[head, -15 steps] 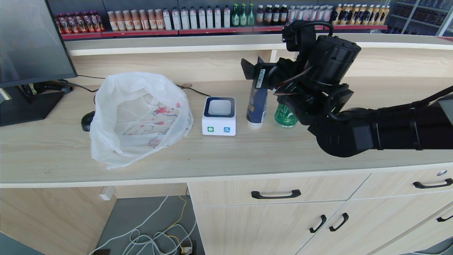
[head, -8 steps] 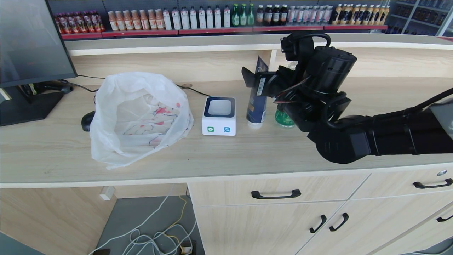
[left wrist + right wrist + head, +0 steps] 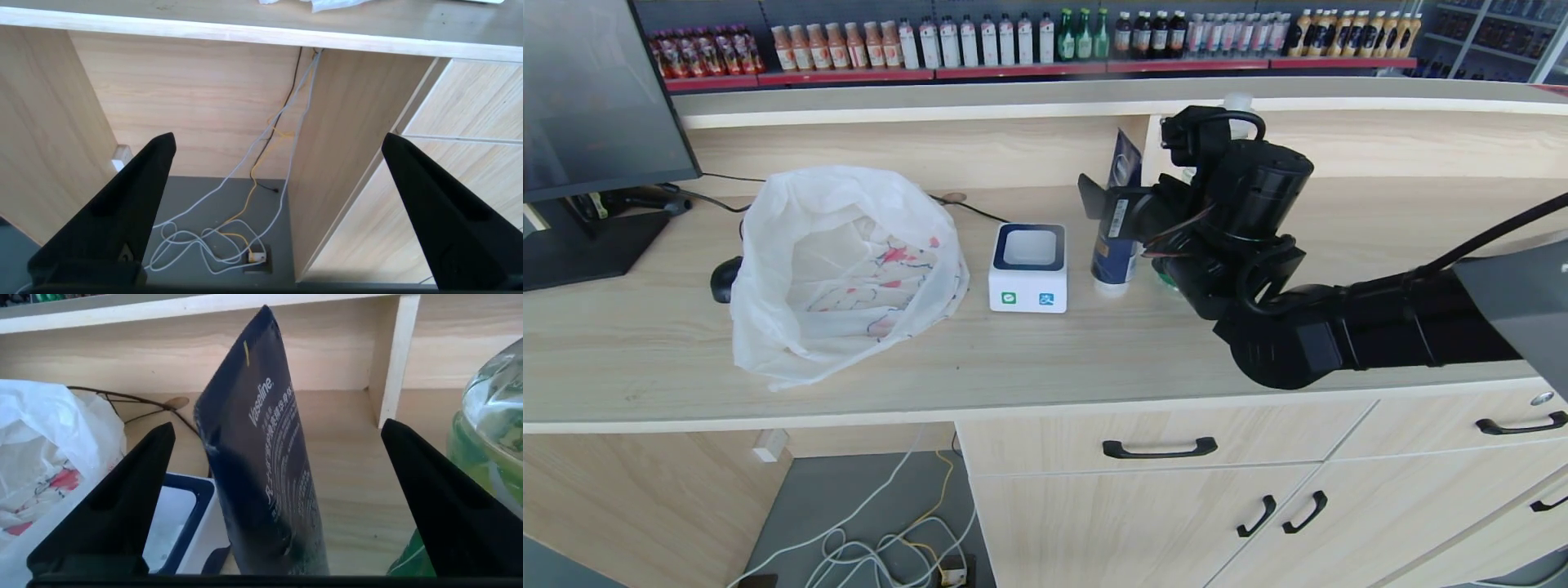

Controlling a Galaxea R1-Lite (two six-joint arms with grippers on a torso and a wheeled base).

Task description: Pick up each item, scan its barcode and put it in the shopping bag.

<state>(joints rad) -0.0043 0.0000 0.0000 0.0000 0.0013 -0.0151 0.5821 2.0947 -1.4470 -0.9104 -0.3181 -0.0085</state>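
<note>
Right hand (image 3: 276,425) released, poised at upright tube (image 3: 270,482), 3 o'clock of scanner (image 3: 1029,265). Tube and green bottle (image 3: 490,457) not yet bagged; left hand (image 3: 278,139) also released.

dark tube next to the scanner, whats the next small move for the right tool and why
Probably move the right tool further down and in around the dark tube: the tool is open, its fingers flank the upright tube, and nothing is gripped yet.

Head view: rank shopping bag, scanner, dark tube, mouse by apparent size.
1. shopping bag, by far the largest.
2. scanner and dark tube: too close to rank. The tube is taller but narrower, and partly covered.
3. mouse, smallest, partly behind the bag.
</note>
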